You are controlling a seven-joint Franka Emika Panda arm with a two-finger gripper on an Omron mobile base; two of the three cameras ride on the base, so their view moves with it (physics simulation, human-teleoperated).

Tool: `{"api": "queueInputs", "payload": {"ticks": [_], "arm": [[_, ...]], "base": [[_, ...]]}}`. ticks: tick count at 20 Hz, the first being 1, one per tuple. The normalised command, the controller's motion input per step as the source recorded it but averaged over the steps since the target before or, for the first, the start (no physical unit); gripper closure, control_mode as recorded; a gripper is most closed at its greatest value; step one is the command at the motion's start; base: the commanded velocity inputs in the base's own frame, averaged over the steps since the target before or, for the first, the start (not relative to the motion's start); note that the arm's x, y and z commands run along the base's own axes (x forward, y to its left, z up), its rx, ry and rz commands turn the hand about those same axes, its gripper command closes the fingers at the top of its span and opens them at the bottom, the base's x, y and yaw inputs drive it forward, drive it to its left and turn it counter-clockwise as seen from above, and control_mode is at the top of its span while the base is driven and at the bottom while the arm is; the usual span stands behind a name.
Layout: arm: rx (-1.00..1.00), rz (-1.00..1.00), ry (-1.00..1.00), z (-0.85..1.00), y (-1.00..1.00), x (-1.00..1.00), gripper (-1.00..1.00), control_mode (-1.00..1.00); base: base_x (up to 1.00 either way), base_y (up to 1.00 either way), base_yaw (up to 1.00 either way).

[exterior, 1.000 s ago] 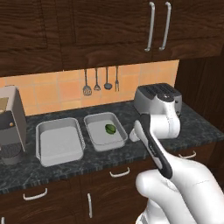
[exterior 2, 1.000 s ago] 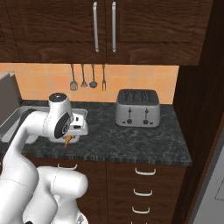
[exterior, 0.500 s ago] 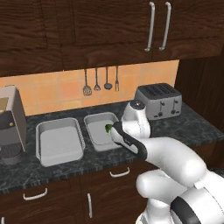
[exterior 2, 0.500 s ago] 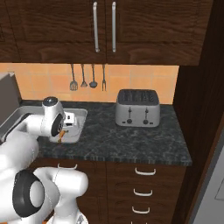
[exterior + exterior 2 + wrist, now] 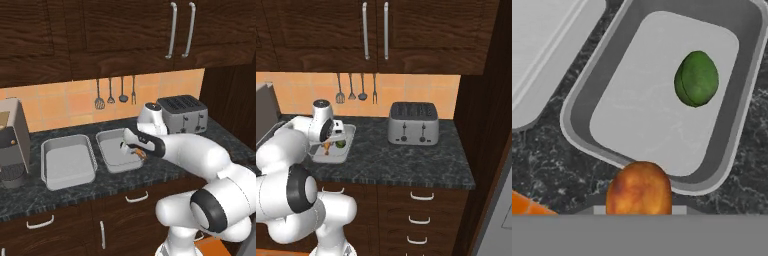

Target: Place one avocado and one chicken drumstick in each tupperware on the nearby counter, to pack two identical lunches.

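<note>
My gripper (image 5: 133, 149) is shut on a brown chicken drumstick (image 5: 639, 187), which hangs over the near rim of the right tupperware (image 5: 111, 159). That grey tupperware (image 5: 637, 120) holds one green avocado (image 5: 696, 78) near its far side. The avocado (image 5: 341, 143) also peeks out beside the drumstick (image 5: 327, 147) in the right base view. A second grey tupperware (image 5: 67, 163) sits to the left, with nothing in the part I can see. Both rest on the black counter (image 5: 100, 186). My fingers are just visible on either side of the drumstick in the hand view.
A silver toaster (image 5: 183, 114) stands at the back right of the counter (image 5: 406, 160). A grey coffee machine (image 5: 11, 142) is at the far left. Kitchen utensils (image 5: 116, 92) hang on the tiled wall, under dark cabinets. Drawers with silver handles (image 5: 421, 196) run below the counter edge.
The arm has swung left and lowered, carrying the drumstick from in front of the right tupperware to its near rim. The containers and avocado have stayed put.
</note>
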Motion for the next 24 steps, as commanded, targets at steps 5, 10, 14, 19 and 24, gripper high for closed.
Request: {"api": "queueInputs", "payload": {"ticks": [5, 10, 14, 19, 24], "arm": [[-0.1, 0.08, 0.2, 0.0, 0.35, 0.21, 1.0, -1.0], [-0.09, 0.02, 0.17, 0.0, 0.29, 0.31, 1.0, -1.0], [-0.02, 0.0, 0.0, -0.13, 0.09, 0.85, 1.0, -1.0], [0.0, 0.02, 0.0, -0.47, 0.22, 0.57, 1.0, -1.0], [0.0, 0.06, -0.14, -0.45, 0.07, 0.0, 1.0, -1.0]], "base": [[0.0, 0.0, 0.0], [0.0, 0.0, 0.0], [0.0, 0.0, 0.0], [0.0, 0.0, 0.0], [0.0, 0.0, 0.0]]}}
